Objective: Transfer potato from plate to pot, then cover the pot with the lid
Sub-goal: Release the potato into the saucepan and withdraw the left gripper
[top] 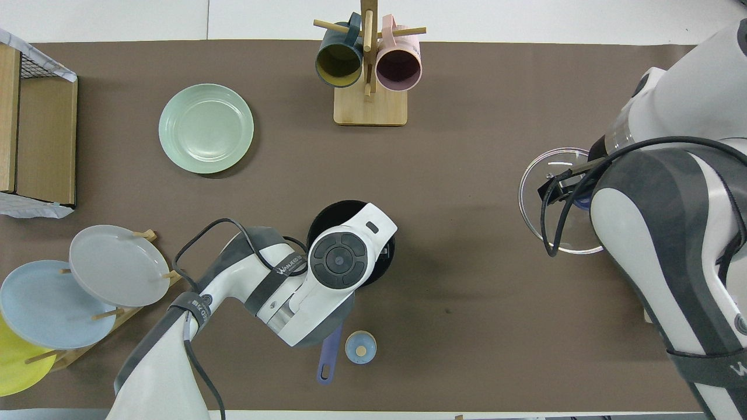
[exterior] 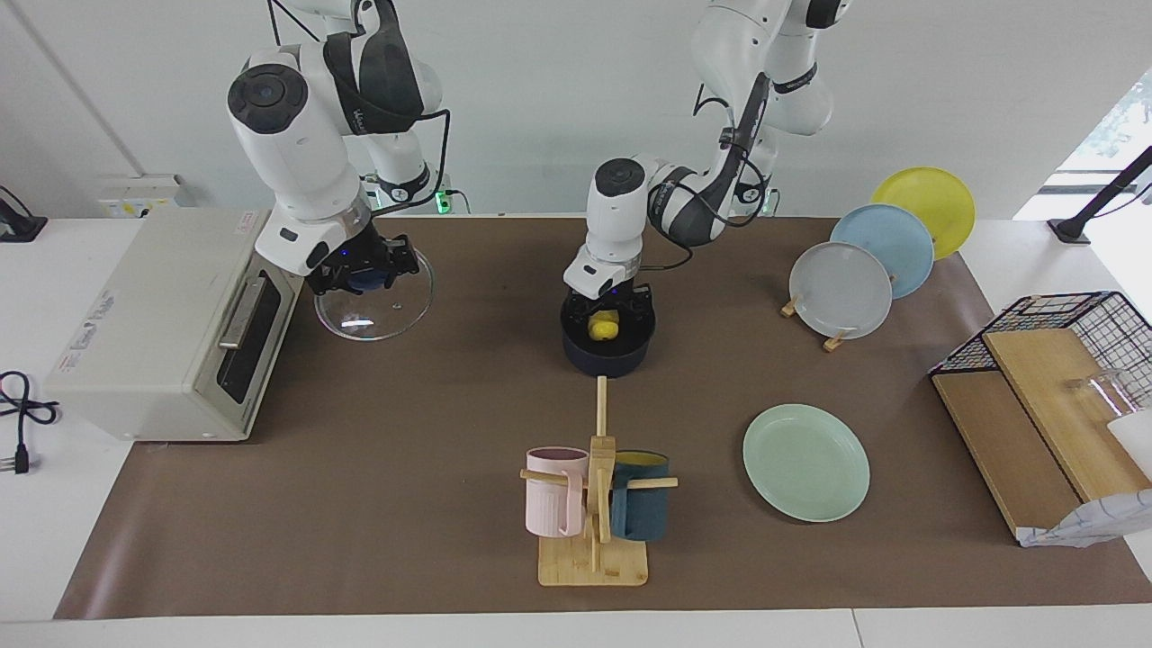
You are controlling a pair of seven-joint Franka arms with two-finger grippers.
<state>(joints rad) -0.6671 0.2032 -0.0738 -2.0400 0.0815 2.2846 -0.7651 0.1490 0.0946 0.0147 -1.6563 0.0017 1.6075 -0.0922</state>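
Showing my left gripper (exterior: 608,304) spread just above the potato (exterior: 604,326) lying in the pot (exterior: 607,345), while my right gripper (exterior: 359,274), pinching the lid (exterior: 373,308) by its knob, hangs toward the right arm's end, well apart.

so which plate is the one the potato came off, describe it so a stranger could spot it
Start at the wooden mug stand at the table edge farthest from the robots. The plate lies flat on the brown mat beside that stand, toward the left arm's end of the table. It is pale mint green and bare, while the grey, blue and yellow plates stand upright in a rack nearer the robots.
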